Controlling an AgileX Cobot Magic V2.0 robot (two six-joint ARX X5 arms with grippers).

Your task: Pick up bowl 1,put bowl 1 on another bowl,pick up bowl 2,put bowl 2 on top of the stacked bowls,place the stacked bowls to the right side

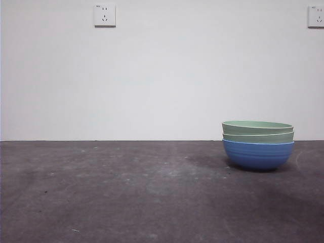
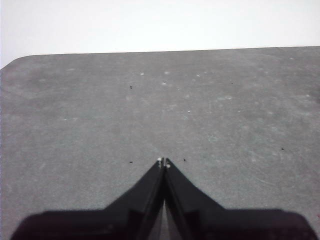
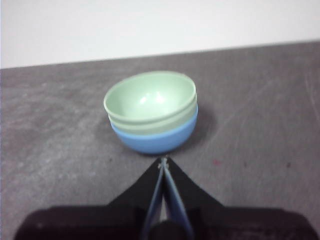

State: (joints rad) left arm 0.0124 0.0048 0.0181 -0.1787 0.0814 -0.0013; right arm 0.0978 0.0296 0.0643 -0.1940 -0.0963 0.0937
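Three bowls sit nested as the stacked bowls (image 1: 258, 144) at the lower right of the front view: another bowl (image 1: 258, 154), glossy blue, forms the base, with two pale green rims above it. Stacking looks finished, and the set appears already placed on the right of the grey table (image 1: 126, 192), so little seems left. Neither arm shows in the front view. Its jaws pressed together and empty, the right gripper (image 3: 163, 162) hovers near the stack without touching. Likewise closed, the left gripper (image 2: 163, 162) hangs over bare tabletop.

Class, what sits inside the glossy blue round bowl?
Two pale green ribbed bowls nest inside the glossy blue round bowl; the top one looks empty. The blue bowl's interior is covered.
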